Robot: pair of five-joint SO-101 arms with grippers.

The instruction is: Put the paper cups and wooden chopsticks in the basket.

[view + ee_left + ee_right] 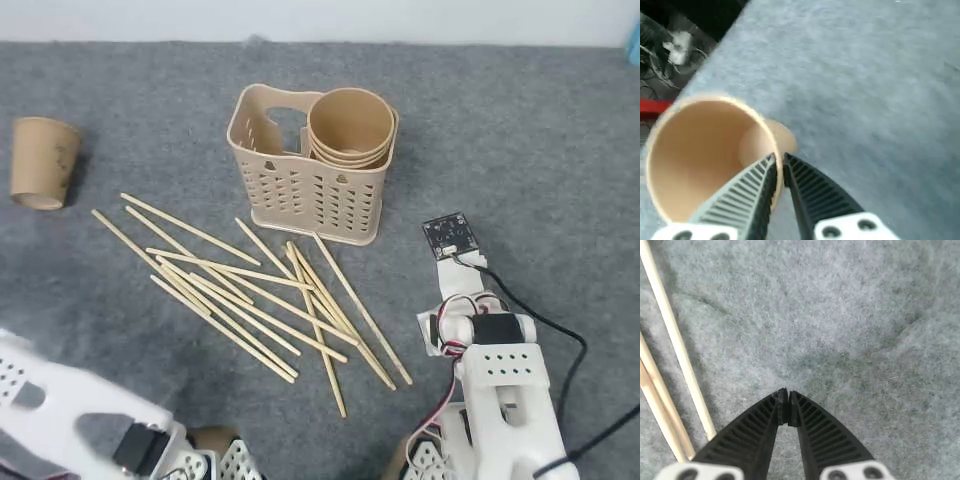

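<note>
The left gripper (780, 162) is clamped on the rim of a cup (700, 150), one finger inside the wall; it is best lifted level, without crushing the thin rim, and nested mouth-up in the stack (350, 125) in the basket (300, 190), while the right gripper (788, 407), closed and empty, rests beside the chopsticks (677, 350).
</note>
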